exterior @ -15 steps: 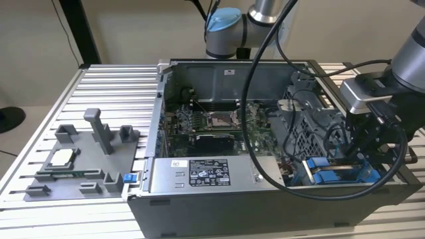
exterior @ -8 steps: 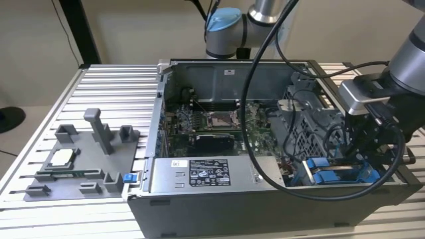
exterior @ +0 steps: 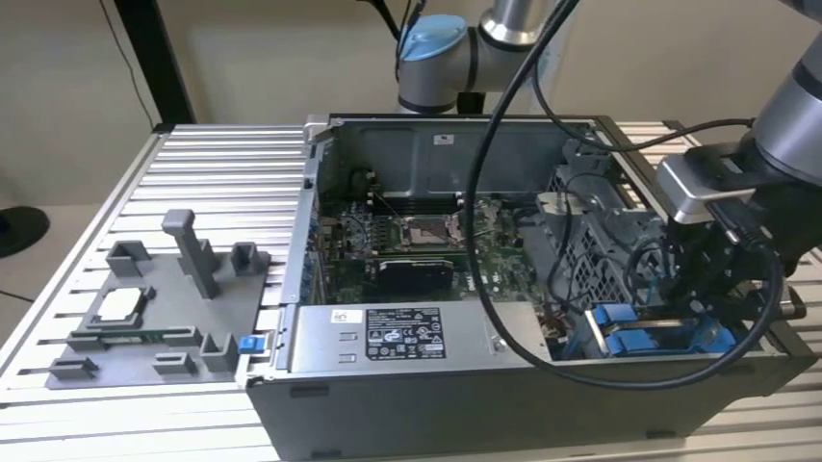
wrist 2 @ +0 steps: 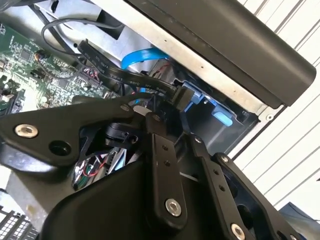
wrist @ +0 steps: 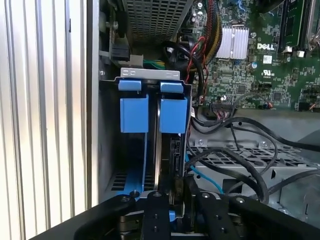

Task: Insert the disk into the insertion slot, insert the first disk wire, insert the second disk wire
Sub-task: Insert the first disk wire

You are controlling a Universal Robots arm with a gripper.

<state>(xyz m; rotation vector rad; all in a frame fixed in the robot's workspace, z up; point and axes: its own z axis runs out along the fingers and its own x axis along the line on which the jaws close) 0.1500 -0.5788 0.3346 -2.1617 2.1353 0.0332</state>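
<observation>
I am reaching down into the open computer case (exterior: 514, 404) that sits on the ribbed metal bench (exterior: 218, 164). My arm (exterior: 783, 125) hangs over the corner of the case at the exterior view's right, close to the front wall. My jaws are almost closed, with just a thin gap, and they pinch a small black plug (wrist 2: 179, 97) at their tips. A flat black wire (wrist 2: 115, 72) runs from that plug back over the green board (wrist 2: 30, 55). A thin blue wire (wrist 2: 137, 56) curls just behind it. The disk (wrist: 172, 115) is down inside the insertion slot (wrist: 150, 74), standing on its edge, and its blue frame shows at the far end. Another blue rail (wrist: 134, 114) sits just beside it in the same grey metal bay. The plug I hold is right at the near end of the disk, but I cannot tell if it is pushed in. Loose black wires (wrist: 240, 150) loop over the metal cage next to the slot. In the exterior view, a big grey box with a white label (exterior: 404, 337) lies inside the case, along its front wall. A grey plastic stand (exterior: 154, 298) sits on the bench at the exterior view's left, well apart from me.
</observation>
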